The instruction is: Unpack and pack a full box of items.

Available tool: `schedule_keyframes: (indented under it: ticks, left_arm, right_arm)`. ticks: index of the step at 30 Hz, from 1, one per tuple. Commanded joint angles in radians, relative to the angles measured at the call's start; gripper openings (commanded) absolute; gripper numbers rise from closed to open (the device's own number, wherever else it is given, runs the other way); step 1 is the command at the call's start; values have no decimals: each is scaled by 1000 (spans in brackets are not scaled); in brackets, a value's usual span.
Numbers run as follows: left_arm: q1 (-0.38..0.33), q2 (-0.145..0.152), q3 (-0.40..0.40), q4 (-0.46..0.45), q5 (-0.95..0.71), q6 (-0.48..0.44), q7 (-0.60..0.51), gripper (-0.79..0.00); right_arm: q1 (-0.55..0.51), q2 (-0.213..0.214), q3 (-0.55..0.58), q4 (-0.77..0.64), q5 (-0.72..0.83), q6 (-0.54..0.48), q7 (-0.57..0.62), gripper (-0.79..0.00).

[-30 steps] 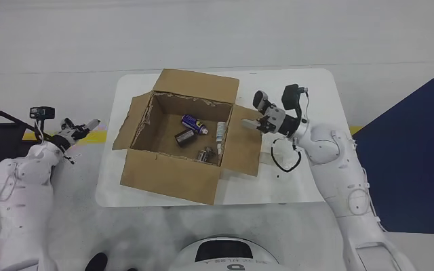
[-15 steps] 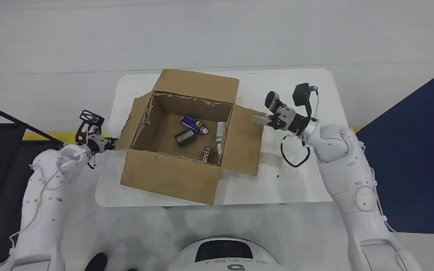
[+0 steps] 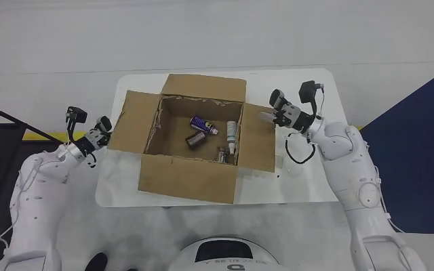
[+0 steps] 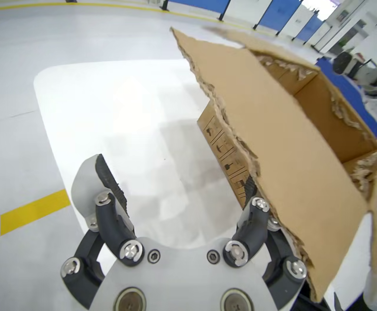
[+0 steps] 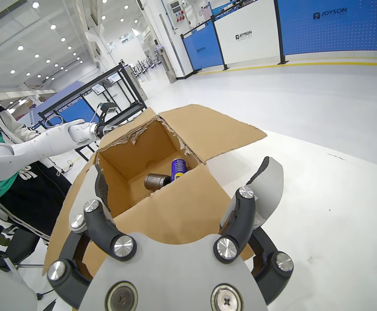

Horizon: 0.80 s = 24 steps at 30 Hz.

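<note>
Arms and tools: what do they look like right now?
The left arm and right arm are smooth white shells with rounded joints. The left tool and right tool have silver plates, black linkages with steel pins, and ribbed black pads. A black cable loops by the right wrist.

Industrial hall / robotics lab is indicated: glossy white floor (image 5: 294,97) w/ yellow line (image 4: 32,207) marked at 9 o'clock of table (image 3: 305,88), blue partition panels (image 5: 203,48), ceiling spotlights (image 5: 53,27), metal racks (image 5: 117,79).
</note>
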Motion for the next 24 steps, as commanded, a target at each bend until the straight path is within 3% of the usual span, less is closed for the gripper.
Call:
schedule_keyframes:
  ticks: [1,8,13,21,24]
  left_arm:
    - [27,12,0,-51,-101,3,-37,0]
    - [105,55,-6,-272,-295,3,-167,0]
    - [119,65,35,-387,-262,3,-229,0]
    - [86,54,132,-382,-126,43,-195,0]
    - [77,51,153,-369,-81,50,-164,0]
  right_arm:
    - [4,1,-3,7,0,-1,-4,0]
    - [-6,7,5,27,-3,-8,-50,0]
    - [-28,14,25,36,-6,-25,-91,0]
    - [-67,27,55,43,-82,-14,-124,0]
    - [-79,38,65,59,-129,-79,-99,0]
